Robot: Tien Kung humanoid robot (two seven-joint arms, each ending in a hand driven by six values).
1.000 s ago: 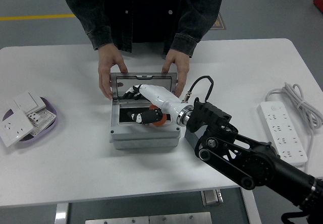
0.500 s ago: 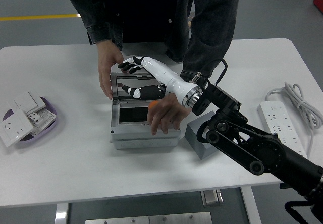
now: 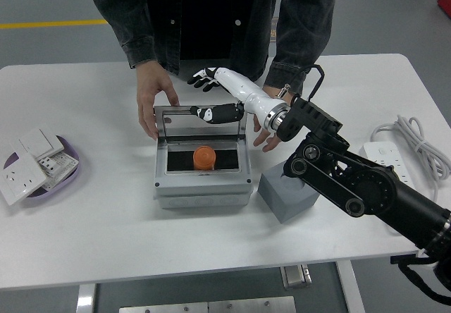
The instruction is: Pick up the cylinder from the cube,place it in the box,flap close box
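Observation:
An orange cylinder (image 3: 204,158) lies inside the open grey box (image 3: 203,190) at the table's middle. The box's lid (image 3: 201,123) stands upright at its far side. The grey cube (image 3: 287,194) sits just right of the box with nothing on it. My right hand (image 3: 210,96), white with black fingers, hovers over the top edge of the lid with its fingers spread and holds nothing. A person's hand (image 3: 153,101) steadies the box's far left corner, and the person's other hand (image 3: 266,138) rests on the table right of the box, partly behind my forearm.
A purple dish (image 3: 70,168) with white wall sockets sits at the left edge. A white power strip (image 3: 396,183) with its coiled cable lies at the right. The person stands at the far side of the table.
My right hand lifted out of the box, leaving the orange cylinder inside, and moved back over the lid. The person's hand reached into the box, then withdrew to the right.

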